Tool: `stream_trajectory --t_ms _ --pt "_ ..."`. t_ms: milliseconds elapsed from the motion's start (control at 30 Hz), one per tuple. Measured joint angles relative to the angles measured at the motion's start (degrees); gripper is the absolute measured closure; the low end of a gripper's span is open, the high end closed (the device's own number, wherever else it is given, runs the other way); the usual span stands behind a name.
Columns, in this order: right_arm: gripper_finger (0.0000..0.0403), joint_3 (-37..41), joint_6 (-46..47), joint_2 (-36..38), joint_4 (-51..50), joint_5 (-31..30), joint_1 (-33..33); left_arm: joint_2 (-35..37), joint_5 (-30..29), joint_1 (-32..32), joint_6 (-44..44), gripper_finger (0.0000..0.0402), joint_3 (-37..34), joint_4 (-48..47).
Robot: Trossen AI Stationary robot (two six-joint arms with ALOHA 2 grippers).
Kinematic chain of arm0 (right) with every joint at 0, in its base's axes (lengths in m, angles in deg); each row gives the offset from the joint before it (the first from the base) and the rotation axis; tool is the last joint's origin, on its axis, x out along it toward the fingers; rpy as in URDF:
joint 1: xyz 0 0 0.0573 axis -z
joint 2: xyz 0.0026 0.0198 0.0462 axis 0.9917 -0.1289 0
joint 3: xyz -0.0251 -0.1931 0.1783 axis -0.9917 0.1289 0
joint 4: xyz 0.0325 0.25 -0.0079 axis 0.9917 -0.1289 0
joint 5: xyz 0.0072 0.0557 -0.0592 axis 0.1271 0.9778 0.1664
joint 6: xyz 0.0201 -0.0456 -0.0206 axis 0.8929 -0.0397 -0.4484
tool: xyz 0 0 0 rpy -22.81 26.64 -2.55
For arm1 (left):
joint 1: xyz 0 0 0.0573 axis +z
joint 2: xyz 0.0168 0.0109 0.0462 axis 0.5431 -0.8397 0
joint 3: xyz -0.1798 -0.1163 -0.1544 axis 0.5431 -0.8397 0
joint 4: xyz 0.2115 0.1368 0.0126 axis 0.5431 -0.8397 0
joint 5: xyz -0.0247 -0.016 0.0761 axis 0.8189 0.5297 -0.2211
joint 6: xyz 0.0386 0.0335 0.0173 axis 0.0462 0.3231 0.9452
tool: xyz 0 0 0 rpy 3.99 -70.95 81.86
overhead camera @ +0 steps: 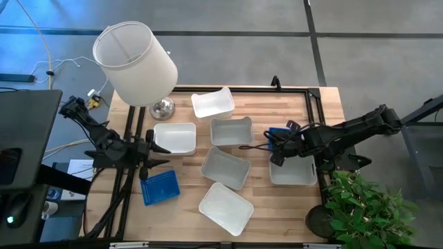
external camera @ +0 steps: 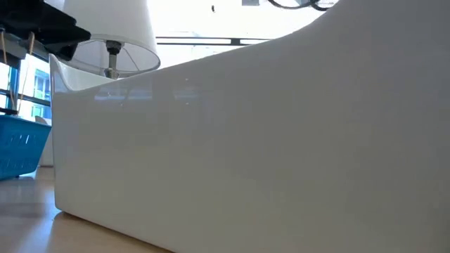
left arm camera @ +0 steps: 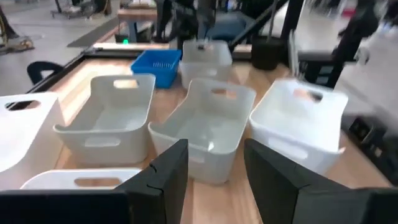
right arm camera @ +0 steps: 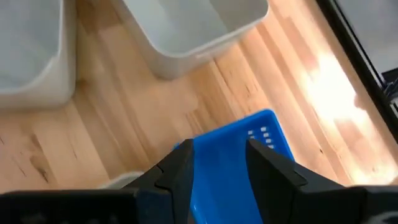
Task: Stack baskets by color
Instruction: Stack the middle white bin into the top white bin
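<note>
While the right gripper (right arm camera: 217, 168) hovers above a bright blue slotted plastic basket (right arm camera: 239, 165) near the desk's right edge, the other blue slotted basket (overhead camera: 160, 187) lies far across, beside the left gripper (overhead camera: 154, 154), whose fingers are spread.

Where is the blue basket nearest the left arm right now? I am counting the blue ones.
In the high view, the blue basket sits near the table's left front edge, just below the left gripper and the white basket by the lamp.
</note>
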Motion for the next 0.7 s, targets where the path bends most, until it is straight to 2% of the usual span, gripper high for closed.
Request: stream_trajectory --t_ms 233,433,700 --pt "0.0272 0.0 0.0 0.0 2.8 -1.1 0.0 -9.8 0.0 0.3 -1.5 0.0257 7.5 -9.6" --pt "0.0272 0.0 0.0 0.0 3.5 -1.1 0.0 -18.7 1.8 4.4 -3.0 0.0257 13.1 -17.1" --pt "0.0272 0.0 0.0 0.0 5.2 -1.1 0.0 -28.4 13.3 14.4 -3.1 0.0257 17.5 -22.5"
